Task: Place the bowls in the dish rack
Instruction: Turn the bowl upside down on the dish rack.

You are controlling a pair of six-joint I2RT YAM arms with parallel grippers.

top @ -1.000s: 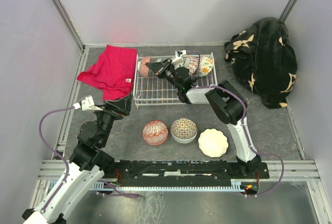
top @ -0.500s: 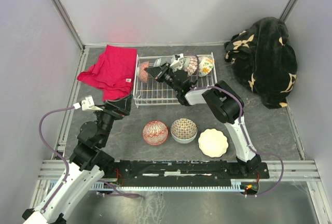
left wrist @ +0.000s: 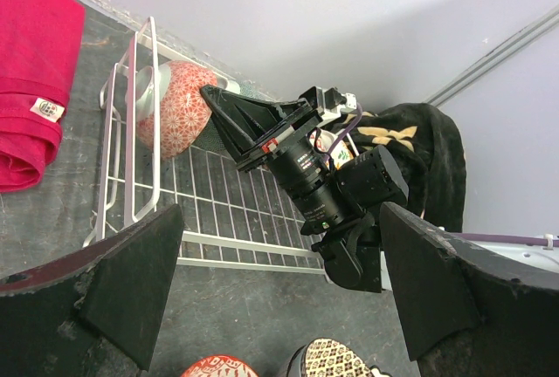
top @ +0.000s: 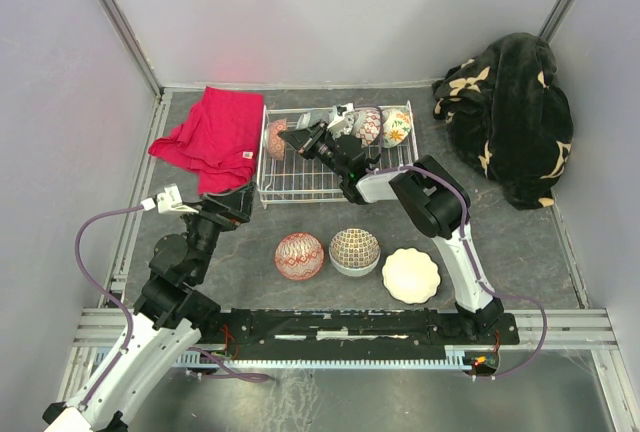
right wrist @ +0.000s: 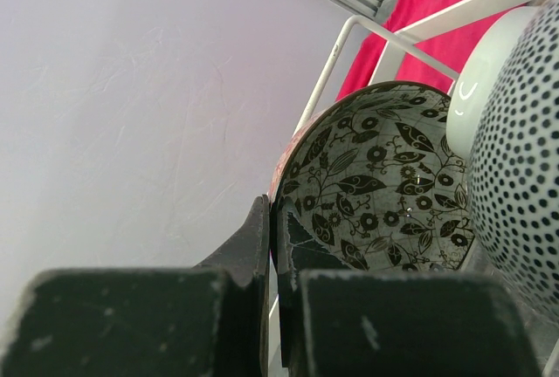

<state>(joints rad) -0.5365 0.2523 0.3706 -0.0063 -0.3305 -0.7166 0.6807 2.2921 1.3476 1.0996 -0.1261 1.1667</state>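
One bowl, the red lattice bowl (left wrist: 170, 108), is stood on edge in the far left corner of the dish rack (top: 300, 180), its leaf-patterned inside turned toward the rest of the rack. Its rim is pinched between the closed fingers of the right gripper (right wrist: 272, 220), apparently to steady it upright against the end wires. Toward the right end of the rack's far side, a dotted bowl (top: 367, 124) and a floral bowl (top: 397, 127) are likewise stood on edge, which saves room. Three bowls are set in a row toward the near edge of the tabletop (top: 520, 242): a second red bowl (top: 300, 255), a mosaic bowl (top: 355, 249) and a white scalloped bowl (top: 411, 274). The left gripper (top: 236, 202) is held wide apart and empty off the rack's near left corner, probably in readiness for them.
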